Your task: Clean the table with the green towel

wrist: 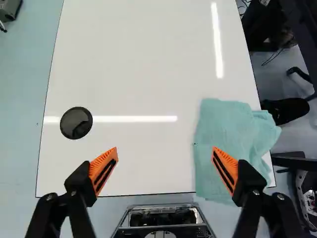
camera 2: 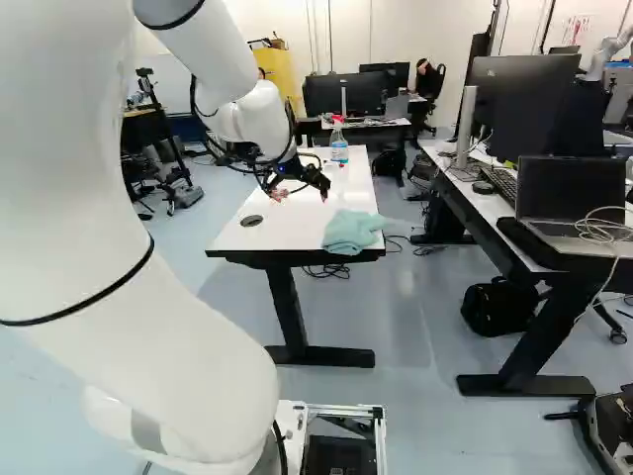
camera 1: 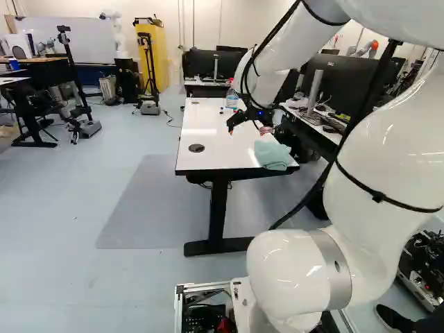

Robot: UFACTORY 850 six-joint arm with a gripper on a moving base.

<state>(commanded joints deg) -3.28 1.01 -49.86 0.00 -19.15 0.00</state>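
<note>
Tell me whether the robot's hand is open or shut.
Open: the hand has its orange-padded fingers wide apart, and the green towel lies loose on the table.

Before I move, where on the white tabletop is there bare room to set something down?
The white tabletop is bare between the flat round black disc and the crumpled light-green cloth towel, and on beyond both. Crowded: near right corner in the right base view, where the towel overhangs the edge, and the far end, around the clear plastic spray bottle.
</note>
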